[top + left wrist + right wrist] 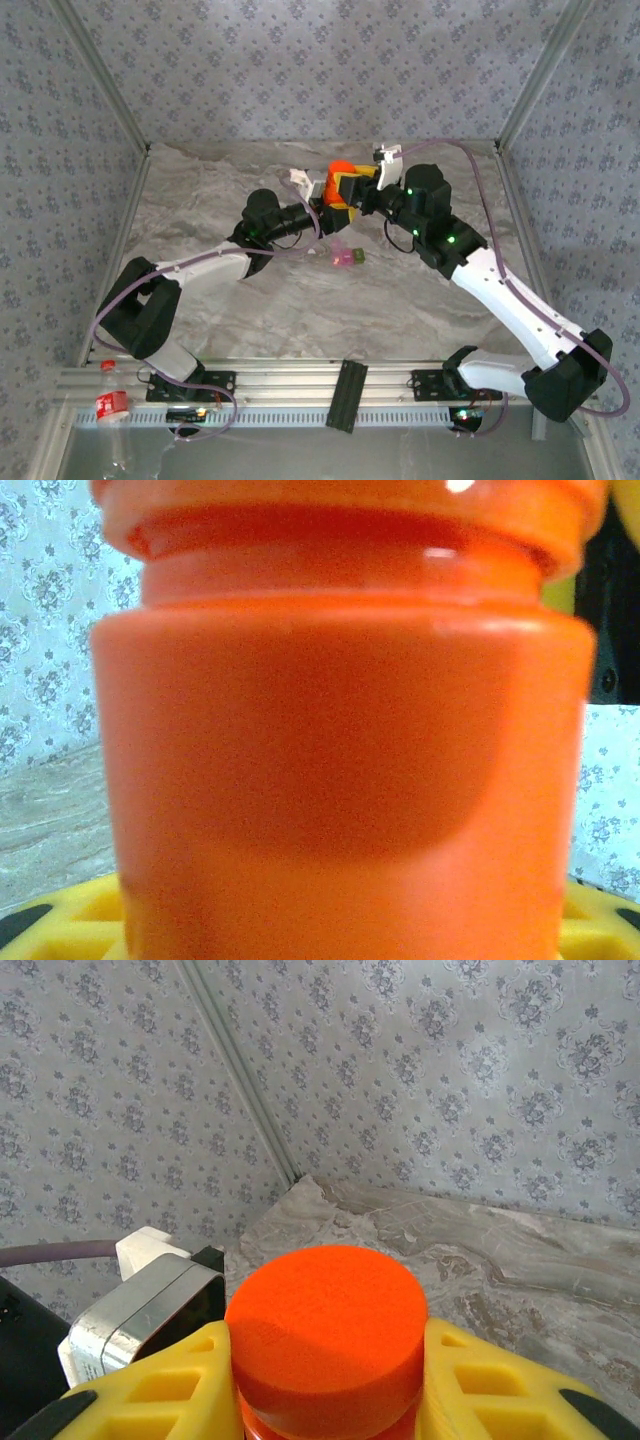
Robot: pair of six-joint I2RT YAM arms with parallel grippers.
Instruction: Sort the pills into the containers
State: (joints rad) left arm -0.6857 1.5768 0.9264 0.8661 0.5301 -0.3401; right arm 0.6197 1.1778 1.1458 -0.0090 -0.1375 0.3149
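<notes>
Early days: my left pincer [330,935] grips the bottle [340,780] aloft, right pincer [328,1395] clamps its cap [325,1320] (not off yet); containers [347,257] wait on the table [250,300] between the arms, sorting not begun, I judge

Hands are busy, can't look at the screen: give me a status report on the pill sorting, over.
Left gripper shut on orange bottle. Right gripper shut on its cap. Containers on table, apart from both grippers. No obstruction seen.

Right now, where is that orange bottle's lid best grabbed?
Probably the cap, by its round side wall, coming at its flat top end: it is a short cylinder topping the orange bottle, and the right gripper straddles it so.
</notes>
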